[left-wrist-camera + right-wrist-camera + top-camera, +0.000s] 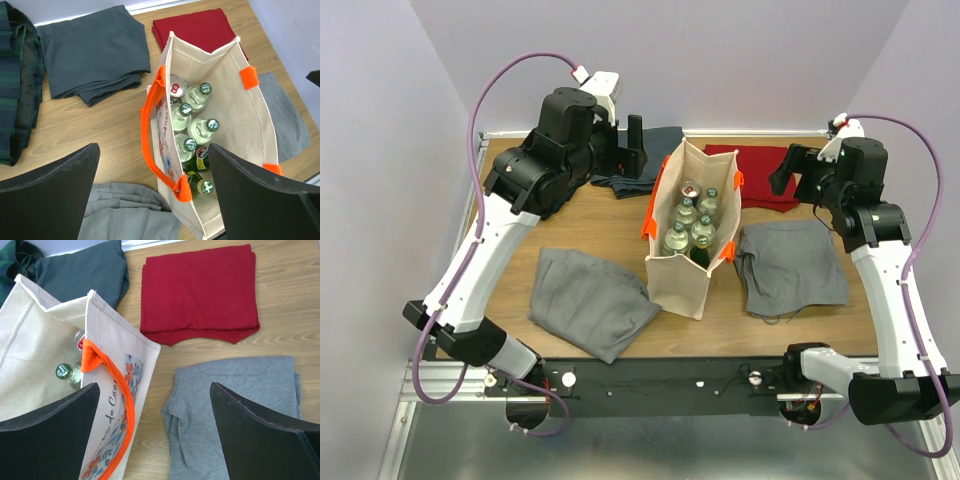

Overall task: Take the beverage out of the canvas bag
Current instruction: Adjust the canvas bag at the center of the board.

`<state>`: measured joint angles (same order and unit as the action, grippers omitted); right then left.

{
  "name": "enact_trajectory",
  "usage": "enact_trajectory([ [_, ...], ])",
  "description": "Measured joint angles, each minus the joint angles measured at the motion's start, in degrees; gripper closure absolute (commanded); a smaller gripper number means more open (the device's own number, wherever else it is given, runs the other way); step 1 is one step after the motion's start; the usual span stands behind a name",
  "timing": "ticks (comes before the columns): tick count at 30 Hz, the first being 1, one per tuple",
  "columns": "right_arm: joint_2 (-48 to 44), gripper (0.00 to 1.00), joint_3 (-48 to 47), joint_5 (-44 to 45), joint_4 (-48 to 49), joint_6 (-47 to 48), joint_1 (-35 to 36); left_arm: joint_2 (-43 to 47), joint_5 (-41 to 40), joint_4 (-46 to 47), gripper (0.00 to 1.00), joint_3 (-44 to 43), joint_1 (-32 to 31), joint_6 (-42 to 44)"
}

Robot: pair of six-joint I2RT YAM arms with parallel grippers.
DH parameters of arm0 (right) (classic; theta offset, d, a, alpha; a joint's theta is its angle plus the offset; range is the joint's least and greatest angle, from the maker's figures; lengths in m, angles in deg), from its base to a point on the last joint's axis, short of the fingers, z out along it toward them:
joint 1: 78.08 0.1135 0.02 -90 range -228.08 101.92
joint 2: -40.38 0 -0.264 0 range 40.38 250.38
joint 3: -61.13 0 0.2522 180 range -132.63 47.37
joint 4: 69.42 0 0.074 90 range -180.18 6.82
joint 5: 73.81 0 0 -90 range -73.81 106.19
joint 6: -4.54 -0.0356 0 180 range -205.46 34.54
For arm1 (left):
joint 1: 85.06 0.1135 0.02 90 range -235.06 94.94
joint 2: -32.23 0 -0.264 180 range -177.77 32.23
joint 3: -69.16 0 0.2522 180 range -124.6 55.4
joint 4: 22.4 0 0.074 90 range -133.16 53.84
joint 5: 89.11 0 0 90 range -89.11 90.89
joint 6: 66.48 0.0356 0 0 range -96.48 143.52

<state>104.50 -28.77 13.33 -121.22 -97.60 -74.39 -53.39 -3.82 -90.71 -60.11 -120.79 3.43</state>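
Empty and spread wide, the left gripper is hovering nearer the canvas bag than the likewise open-fingered right gripper, facing its open mouth, where the green-capped glass bottles are standing upright inside, necks pointing up.

The canvas bag carries printed lettering, partly legible as "de Coe".
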Motion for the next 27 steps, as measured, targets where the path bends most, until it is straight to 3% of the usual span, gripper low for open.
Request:
enact_trajectory([
  [4, 0.7, 0.0, -1.0, -0.1, 0.2, -0.4, 0.0, 0.2, 2.6, 1.1, 0.01, 0.6, 0.1, 1.0],
  [10, 3.1, 0.0, -1.5, -2.9, 0.2, -0.5, 0.0, 7.5, 16.3, 10.3, 0.01, 15.5, 7.9, -2.7],
  [13, 3.9, 0.0, -1.5, -4.4, -0.7, -0.7, 0.0, 7.6, 20.2, 11.8, 0.01, 17.1, 9.8, -3.6],
  [17, 2.8, 0.0, -0.1, -7.1, -0.9, -1.1, 0.0, 7.7, 20.4, 11.6, 0.01, 16.8, 5.6, -3.0],
  [27, 1.2, 0.0, 5.1, -11.7, -2.3, -0.6, 0.0, 9.2, 13.5, 7.7, 0.01, 19.0, -12.5, -0.3],
])
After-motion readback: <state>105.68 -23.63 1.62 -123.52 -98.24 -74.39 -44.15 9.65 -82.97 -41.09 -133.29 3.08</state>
